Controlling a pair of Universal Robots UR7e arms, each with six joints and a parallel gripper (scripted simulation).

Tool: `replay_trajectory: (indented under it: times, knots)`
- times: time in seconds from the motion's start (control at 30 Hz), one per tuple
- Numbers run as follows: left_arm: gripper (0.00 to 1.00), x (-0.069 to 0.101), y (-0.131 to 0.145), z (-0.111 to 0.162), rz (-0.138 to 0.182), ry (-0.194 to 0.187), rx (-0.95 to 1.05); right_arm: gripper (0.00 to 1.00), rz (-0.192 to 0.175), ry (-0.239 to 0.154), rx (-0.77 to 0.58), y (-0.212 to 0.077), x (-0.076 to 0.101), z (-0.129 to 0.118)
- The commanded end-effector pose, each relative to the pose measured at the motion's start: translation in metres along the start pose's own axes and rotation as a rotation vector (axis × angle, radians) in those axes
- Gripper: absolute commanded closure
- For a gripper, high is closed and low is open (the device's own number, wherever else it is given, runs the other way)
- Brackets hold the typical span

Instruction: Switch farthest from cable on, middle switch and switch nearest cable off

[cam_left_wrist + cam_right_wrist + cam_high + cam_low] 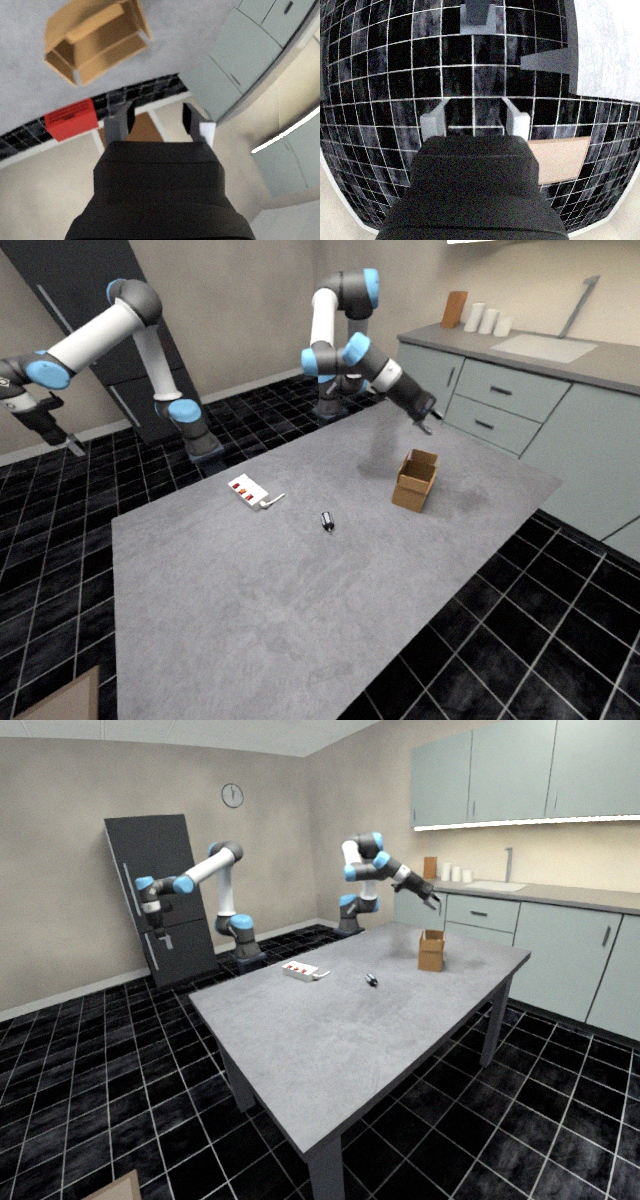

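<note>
The white power strip (pixel 255 489) (pixel 299 973) lies right way up near the table's back edge, its short white cable (pixel 275 499) (pixel 322 975) at its right end. Of its three switches, the middle one (pixel 242 491) looks brighter orange. The farthest from the cable (pixel 235 485) and the nearest (pixel 249 497) look darker red. Rocker tilts are too small to tell. My left gripper (pixel 434 424) (pixel 438 909) (pixel 158 112) is open and empty, high beyond the cardboard box. My right gripper (pixel 78 449) (pixel 168 943) (pixel 476 107) is open and empty, off the table's left side, away from the strip.
An open cardboard box (pixel 409 493) (pixel 430 960) (pixel 60 30) stands at the right of the grey table (pixel 289 601) (pixel 330 1040). A small dark object (pixel 327 521) (pixel 371 979) lies between strip and box. A red box (pixel 72 120) shows in the left wrist view.
</note>
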State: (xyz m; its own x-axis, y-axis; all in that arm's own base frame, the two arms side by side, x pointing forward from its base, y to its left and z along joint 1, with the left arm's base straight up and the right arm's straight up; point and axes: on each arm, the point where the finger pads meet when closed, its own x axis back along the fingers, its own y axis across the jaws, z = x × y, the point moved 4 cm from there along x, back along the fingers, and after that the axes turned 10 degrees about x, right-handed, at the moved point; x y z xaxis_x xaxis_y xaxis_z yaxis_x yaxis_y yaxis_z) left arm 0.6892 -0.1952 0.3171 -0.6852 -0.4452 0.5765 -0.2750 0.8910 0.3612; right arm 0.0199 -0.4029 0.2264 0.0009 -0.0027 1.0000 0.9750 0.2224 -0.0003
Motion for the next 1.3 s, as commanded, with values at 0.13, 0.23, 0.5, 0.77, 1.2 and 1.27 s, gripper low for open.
replay_trajectory:
  times: [0.13,0.23,0.5,0.77,1.2,1.27]
  knots:
    - [0.0,0.023,-0.072,0.015,0.109,0.069,-0.107,0.0,0.0,-0.003,0.0,0.0,0.001,-0.001]
    - [0.0,0.042,-0.116,0.029,0.176,0.114,-0.18,0.0,0.0,-0.003,0.0,0.0,0.001,-0.001]
    - [0.0,0.084,-0.196,0.064,0.301,0.204,-0.322,0.0,0.0,-0.003,0.0,0.0,0.001,-0.001]
    - [0.0,0.132,-0.262,0.105,0.411,0.291,-0.457,0.0,0.0,-0.003,0.0,0.0,0.001,-0.001]
    - [0.0,0.226,-0.352,0.191,0.583,0.447,-0.687,0.0,0.0,-0.003,0.0,0.0,0.001,-0.001]
    - [0.0,0.226,-0.352,0.191,0.583,0.447,-0.687,0.0,0.0,-0.003,0.0,0.0,0.001,-0.001]
